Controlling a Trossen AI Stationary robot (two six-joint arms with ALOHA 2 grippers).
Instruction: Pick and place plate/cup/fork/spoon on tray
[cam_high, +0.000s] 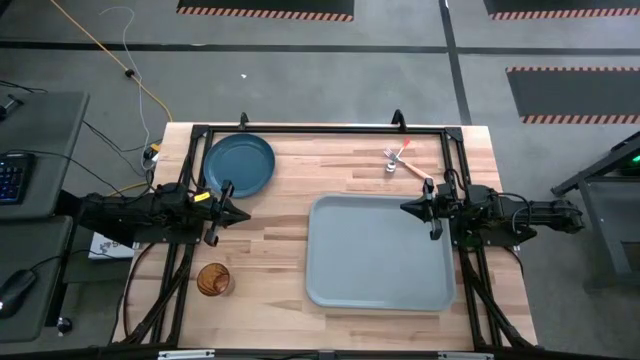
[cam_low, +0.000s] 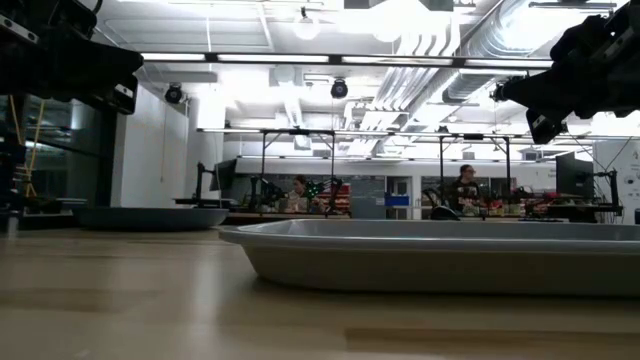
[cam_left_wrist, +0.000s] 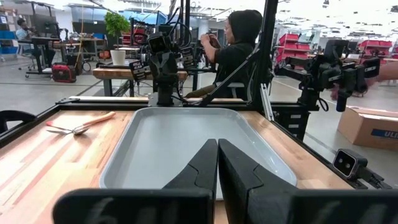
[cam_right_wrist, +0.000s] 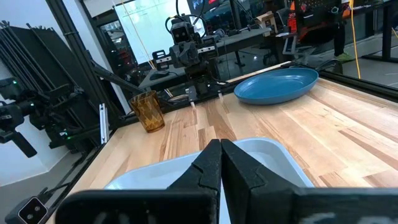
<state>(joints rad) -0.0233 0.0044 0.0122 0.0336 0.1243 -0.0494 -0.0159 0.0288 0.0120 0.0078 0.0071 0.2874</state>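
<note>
The pale grey-blue tray (cam_high: 378, 250) lies flat at the table's middle right. The teal-blue plate (cam_high: 238, 164) lies on the wood at the far left. The amber cup (cam_high: 213, 279) stands upright near the left front. The orange-handled fork (cam_high: 409, 165) and the spoon (cam_high: 392, 155) lie together on the wood beyond the tray. My left gripper (cam_high: 243, 212) is shut and empty, above the table left of the tray. My right gripper (cam_high: 407, 207) is shut and empty over the tray's right rim.
A black frame (cam_high: 320, 130) runs along the table's far and side edges. Bare wood lies between the plate and the tray (cam_high: 290, 200). People sit at benches in the room beyond the table (cam_left_wrist: 233, 43).
</note>
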